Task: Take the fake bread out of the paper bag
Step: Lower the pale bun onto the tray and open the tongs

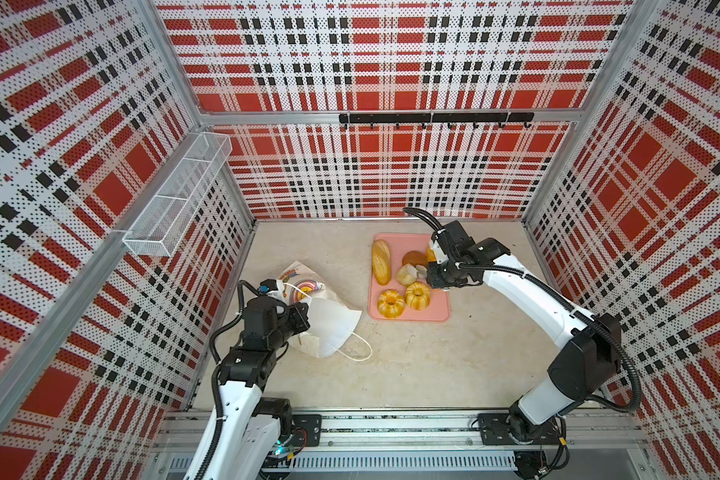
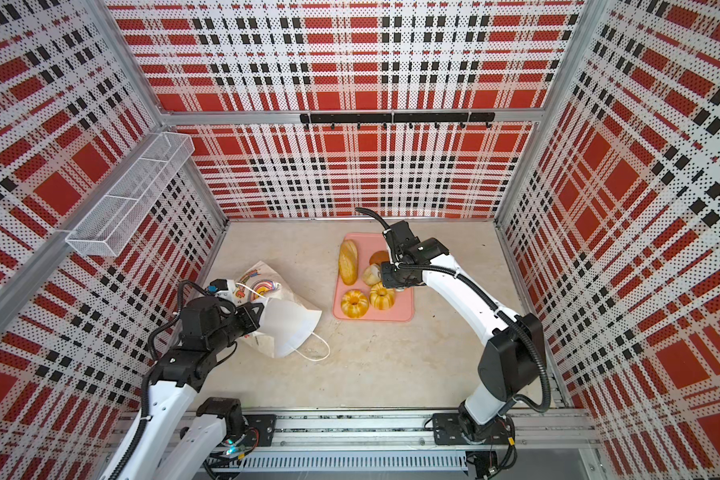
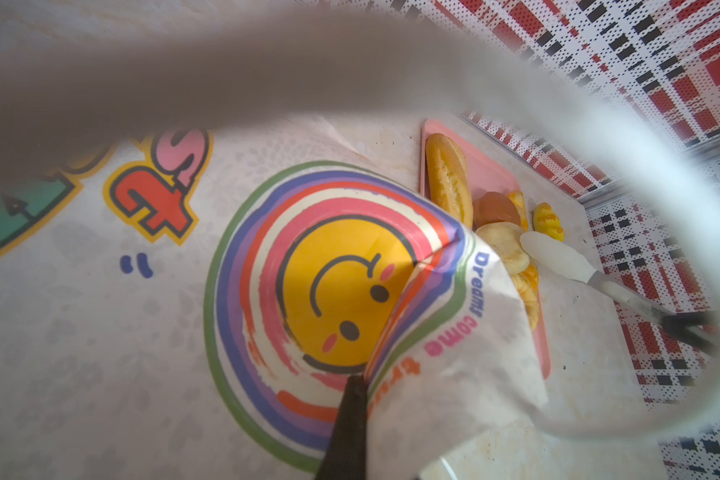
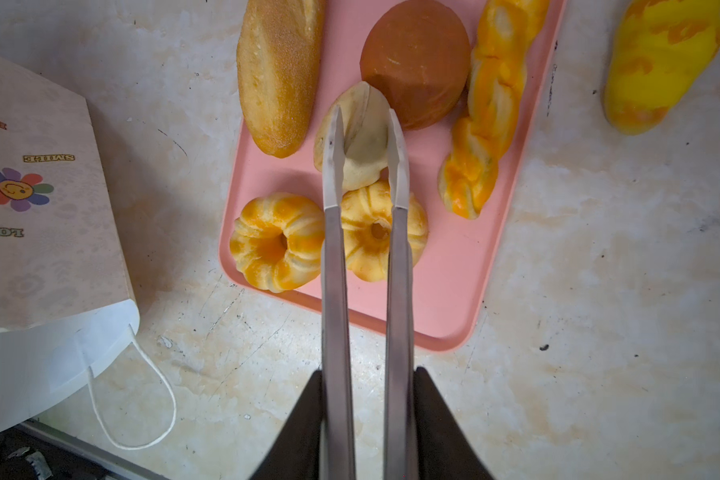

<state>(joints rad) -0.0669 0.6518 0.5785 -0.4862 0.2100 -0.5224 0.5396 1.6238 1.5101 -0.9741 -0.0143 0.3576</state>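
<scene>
The white paper bag lies on its side at the left, and my left gripper is shut on a fold of its printed wall. My right gripper is shut on metal tongs. The tongs' white tips stand on either side of the small roll. On the pink tray also lie the long loaf, brown bun, braided stick and two rings. A yellow croissant rests on the table beside the tray.
The bag's cord handle loops out onto the table towards the front. A wire mesh basket hangs on the left wall and a black hook rail on the back wall. Plaid walls close three sides.
</scene>
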